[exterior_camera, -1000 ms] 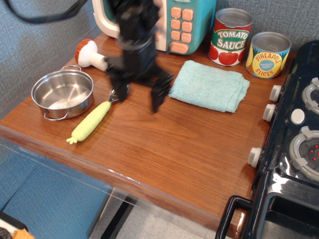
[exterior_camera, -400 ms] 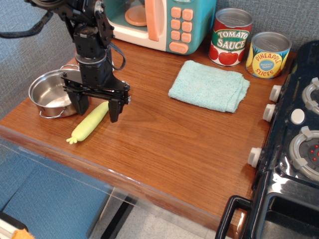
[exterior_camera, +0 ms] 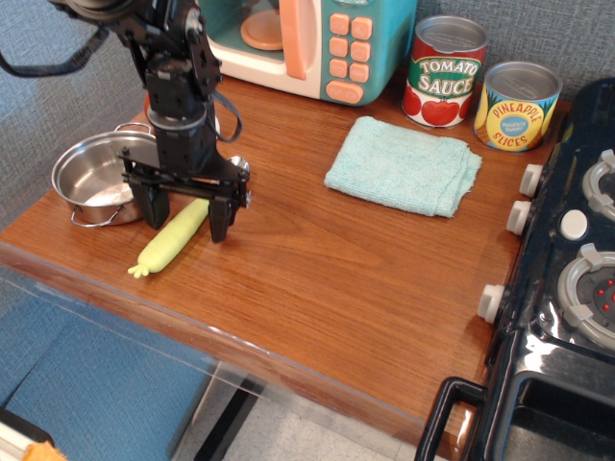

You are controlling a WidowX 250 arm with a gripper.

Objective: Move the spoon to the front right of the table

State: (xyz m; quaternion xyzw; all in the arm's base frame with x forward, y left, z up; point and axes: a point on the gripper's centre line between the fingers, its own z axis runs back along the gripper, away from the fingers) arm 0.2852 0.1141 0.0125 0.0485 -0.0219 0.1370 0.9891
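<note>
The spoon's yellow-green handle (exterior_camera: 171,239) lies on the brown wood table (exterior_camera: 327,259) near the front left edge. Its silver bowl is partly hidden behind the arm. My black gripper (exterior_camera: 186,223) hangs over the upper end of the handle. It is open, with one finger (exterior_camera: 155,207) on the left of the handle and the other finger (exterior_camera: 220,219) on the right. I cannot tell whether the fingertips touch the table.
A steel pot (exterior_camera: 93,178) sits just left of the gripper. A folded teal cloth (exterior_camera: 404,165) lies mid-table. Tomato sauce (exterior_camera: 444,70) and pineapple (exterior_camera: 518,105) cans stand at the back. A toy microwave (exterior_camera: 307,43) is behind the arm. A black toy stove (exterior_camera: 567,288) fills the right side.
The gripper swung from the table's middle back to the left and came down over the spoon's handle. The pot shifted a little to the left. The mushroom is hidden now.
</note>
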